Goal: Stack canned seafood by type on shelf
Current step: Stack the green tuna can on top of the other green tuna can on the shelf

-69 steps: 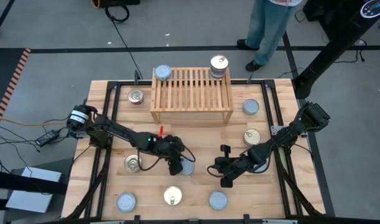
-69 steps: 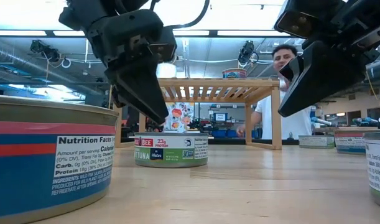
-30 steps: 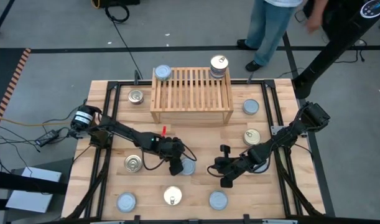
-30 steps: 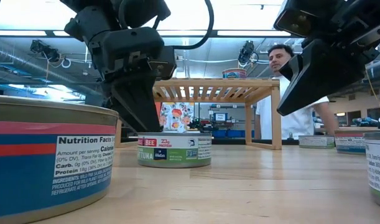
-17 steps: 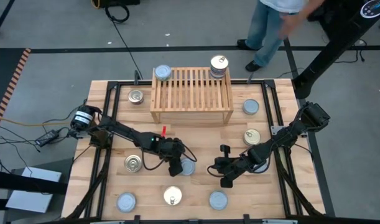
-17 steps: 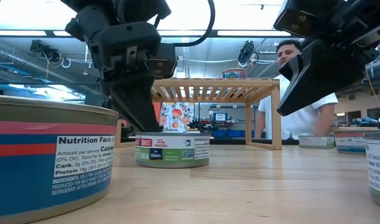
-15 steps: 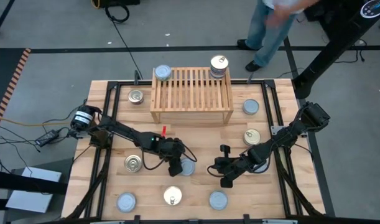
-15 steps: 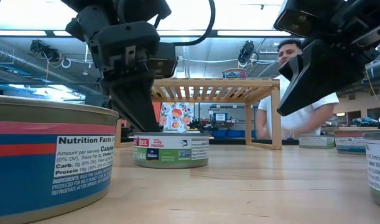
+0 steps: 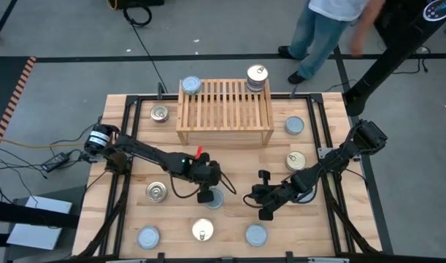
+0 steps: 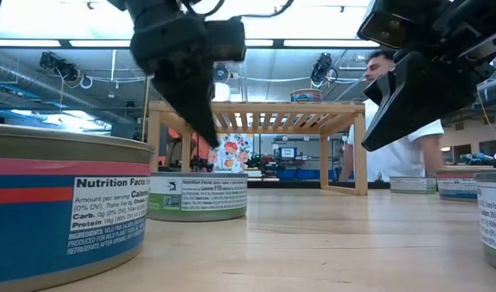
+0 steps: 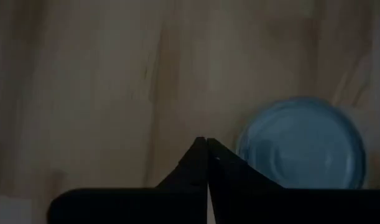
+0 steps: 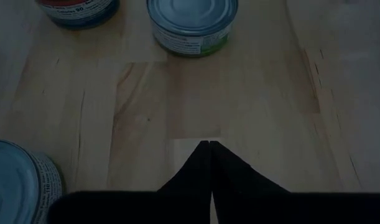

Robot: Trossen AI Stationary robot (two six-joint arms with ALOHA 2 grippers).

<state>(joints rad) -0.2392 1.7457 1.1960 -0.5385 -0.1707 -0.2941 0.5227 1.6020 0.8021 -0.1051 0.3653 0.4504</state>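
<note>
Since a second back: left gripper (image 9: 206, 196) snapped together on nothing, fingertips meeting beside the blue-lidded tin (image 9: 214, 198) rather than around it; tin nudged and turned on the surface (image 9: 230, 157), plain side of the label now facing the low camera. Missed grasp, by the look of it, so that tin not yet in hand; reopening and re-centring likely needed. Right gripper (image 9: 264, 207) at about 3 o'clock from the tin, jaws pressed together, holding nothing, idle above the boards. Shelf (image 9: 225, 109) at 12 o'clock of the surface, carrying one blue-lidded tin (image 9: 190, 85) at its far left corner and a small stack topped with a golden lid (image 9: 257, 77) at its far right corner. Most tins yet to be stacked.
</note>
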